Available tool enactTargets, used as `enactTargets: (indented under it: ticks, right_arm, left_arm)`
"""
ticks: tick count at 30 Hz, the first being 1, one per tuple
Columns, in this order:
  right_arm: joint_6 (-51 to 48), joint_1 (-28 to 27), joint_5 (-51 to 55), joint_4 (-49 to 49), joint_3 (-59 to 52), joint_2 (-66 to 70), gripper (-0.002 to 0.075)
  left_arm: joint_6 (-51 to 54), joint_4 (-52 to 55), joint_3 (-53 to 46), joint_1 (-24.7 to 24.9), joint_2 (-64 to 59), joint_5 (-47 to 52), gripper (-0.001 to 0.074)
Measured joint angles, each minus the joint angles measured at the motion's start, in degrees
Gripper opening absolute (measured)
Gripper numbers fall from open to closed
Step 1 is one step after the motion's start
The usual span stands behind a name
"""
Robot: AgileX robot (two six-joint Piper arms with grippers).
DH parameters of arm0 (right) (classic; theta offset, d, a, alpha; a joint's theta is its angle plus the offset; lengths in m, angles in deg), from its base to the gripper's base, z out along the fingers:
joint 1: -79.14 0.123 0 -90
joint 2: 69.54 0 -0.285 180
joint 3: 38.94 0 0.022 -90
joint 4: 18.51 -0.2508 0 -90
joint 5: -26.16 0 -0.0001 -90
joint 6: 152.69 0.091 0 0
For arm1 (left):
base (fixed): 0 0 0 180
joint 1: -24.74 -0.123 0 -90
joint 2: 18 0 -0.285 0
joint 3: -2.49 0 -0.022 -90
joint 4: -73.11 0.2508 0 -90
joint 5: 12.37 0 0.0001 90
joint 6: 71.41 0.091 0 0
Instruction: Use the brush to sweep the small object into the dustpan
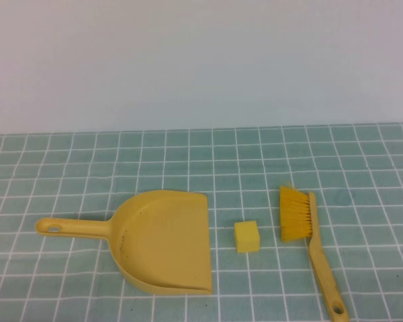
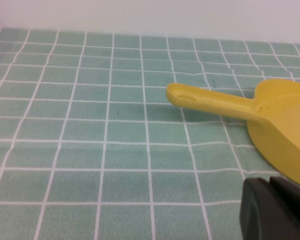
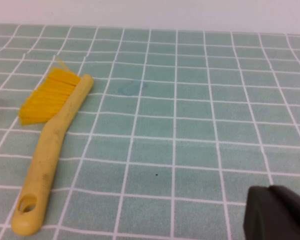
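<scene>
Meanwhile, left gripper and right gripper hover with jaws together; cube lies between dustpan and brush.

Smooth yellow plastic dustpan and brush, matt foam-like pale-yellow cube, on matt green tile-patterned desk covering.

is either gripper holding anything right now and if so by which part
Nothing is held. The left gripper is shut near the dustpan; the right gripper is shut near the brush.
</scene>
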Motion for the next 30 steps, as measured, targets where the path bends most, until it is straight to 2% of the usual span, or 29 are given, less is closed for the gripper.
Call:
enactTargets:
  ticks: [18,19,30]
  right_arm:
    - [0.0,0.0,0.0,0.0,0.0,0.0,-0.0001]
    - [0.0,0.0,0.0,0.0,0.0,0.0,0.0017]
    - [0.0,0.0,0.0,0.0,0.0,0.0,-0.0001]
  left_arm:
    - [0.0,0.0,0.0,0.0,0.0,0.0,0.0]
    - [0.0,0.0,0.0,0.0,0.0,0.0,0.0]
    - [0.5,1.77,0.0,0.0,0.0,-0.92,0.0]
